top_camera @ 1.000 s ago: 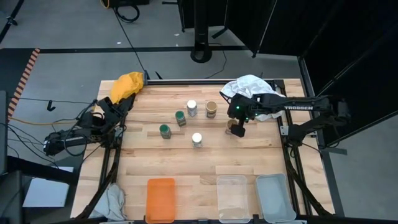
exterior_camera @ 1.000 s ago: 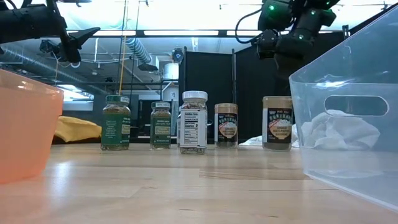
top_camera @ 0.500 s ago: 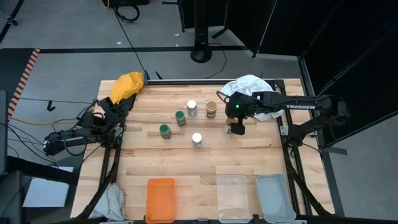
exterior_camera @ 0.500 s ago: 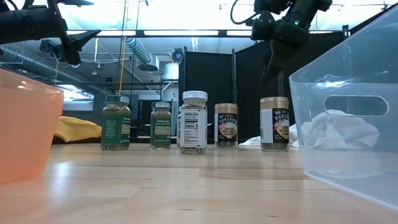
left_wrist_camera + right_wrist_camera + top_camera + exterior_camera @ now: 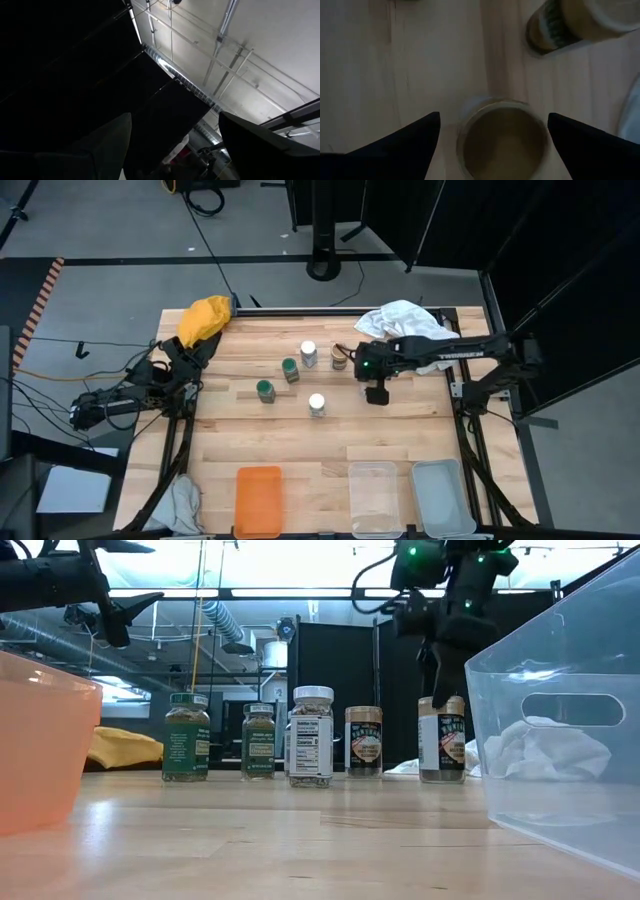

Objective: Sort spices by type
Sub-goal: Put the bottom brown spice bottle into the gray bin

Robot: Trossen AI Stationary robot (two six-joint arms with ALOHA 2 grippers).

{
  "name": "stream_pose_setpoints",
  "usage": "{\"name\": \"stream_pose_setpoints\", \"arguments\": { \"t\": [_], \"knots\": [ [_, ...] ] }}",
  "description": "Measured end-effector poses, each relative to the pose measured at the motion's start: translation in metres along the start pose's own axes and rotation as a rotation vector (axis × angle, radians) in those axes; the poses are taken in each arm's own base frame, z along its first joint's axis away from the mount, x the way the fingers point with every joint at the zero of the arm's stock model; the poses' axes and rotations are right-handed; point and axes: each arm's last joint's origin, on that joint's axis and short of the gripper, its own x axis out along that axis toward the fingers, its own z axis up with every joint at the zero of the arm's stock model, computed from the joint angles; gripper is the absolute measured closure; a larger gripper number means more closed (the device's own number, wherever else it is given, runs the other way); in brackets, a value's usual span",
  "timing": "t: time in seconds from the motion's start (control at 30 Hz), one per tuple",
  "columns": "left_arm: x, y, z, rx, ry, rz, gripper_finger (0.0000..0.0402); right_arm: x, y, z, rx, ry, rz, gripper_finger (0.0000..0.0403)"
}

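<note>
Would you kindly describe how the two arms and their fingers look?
Both arms are dark and slender. The right arm bears white lettering and a green light near its wrist. The left arm trails black cables. The right gripper has dark, wedge-shaped fingers.

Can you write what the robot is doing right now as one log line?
step: reach | right gripper: open, over tan-lid jar, not yet shut | left gripper: open, idle at left side
</note>
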Motion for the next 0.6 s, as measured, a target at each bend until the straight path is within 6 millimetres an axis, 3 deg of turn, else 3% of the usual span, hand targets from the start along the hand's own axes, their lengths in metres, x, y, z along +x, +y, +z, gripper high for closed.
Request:
{"name": "stream_pose_setpoints", "arguments": {
  "t": [0.37, 0.6],
  "knots": [
    [0.0, 0.0, -0.001, 0.003, 0.005, 0.005, 0.0096, 0.027, 0.001, -0.001, 0.049, 0.115, -0.003, 0.0035],
    [0.0, 0.002, -0.003, 0.015, 0.025, 0.023, 0.0096, 0.029, 0.002, -0.002, 0.084, 0.142, -0.004, 0.0119]
  ]
}}
